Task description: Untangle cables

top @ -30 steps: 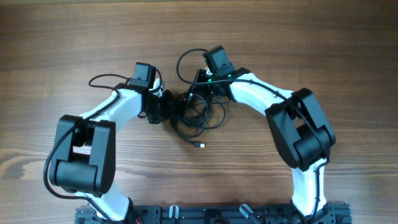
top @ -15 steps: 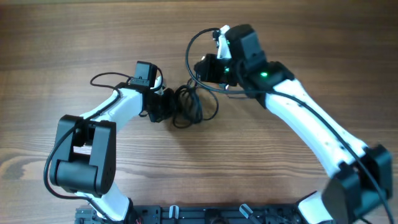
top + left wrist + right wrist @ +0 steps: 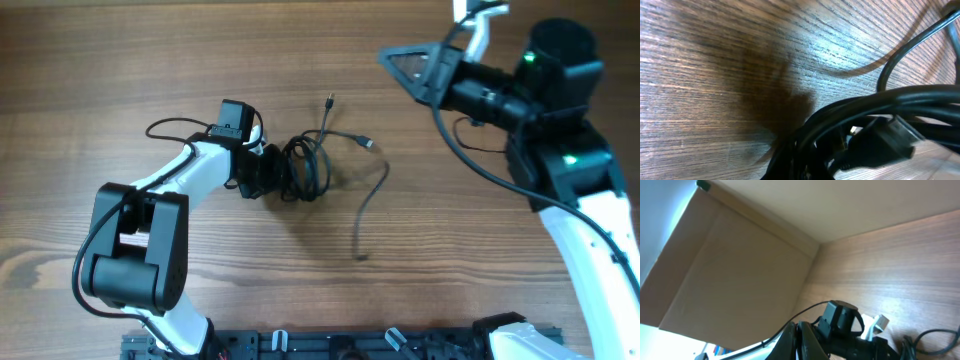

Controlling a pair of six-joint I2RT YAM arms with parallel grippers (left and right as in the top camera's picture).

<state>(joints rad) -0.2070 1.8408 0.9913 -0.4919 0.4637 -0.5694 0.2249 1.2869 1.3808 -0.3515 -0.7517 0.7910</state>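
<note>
The cables (image 3: 303,170) are thin black cords bunched in a coil at the table's middle. Two loose ends with small plugs (image 3: 328,100) (image 3: 368,142) reach up and right from it. One long strand (image 3: 372,205) trails down toward the front. My left gripper (image 3: 266,172) is shut on the coil's left side. In the left wrist view the cords (image 3: 875,102) and a black plug body (image 3: 882,145) fill the lower right. My right gripper (image 3: 384,52) (image 3: 798,325) is raised high at the upper right, fingers shut, with no cord seen between them.
Bare wooden tabletop (image 3: 120,60) lies all around the coil. The left arm's own thicker wire (image 3: 165,127) loops beside its wrist. The arms' base rail (image 3: 350,345) runs along the front edge. A plain wall panel (image 3: 740,255) stands past the table's far side.
My right arm has risen and swung up and right, away from the coil. Strands it drew out now lie spread across the table. The left arm has held still.
</note>
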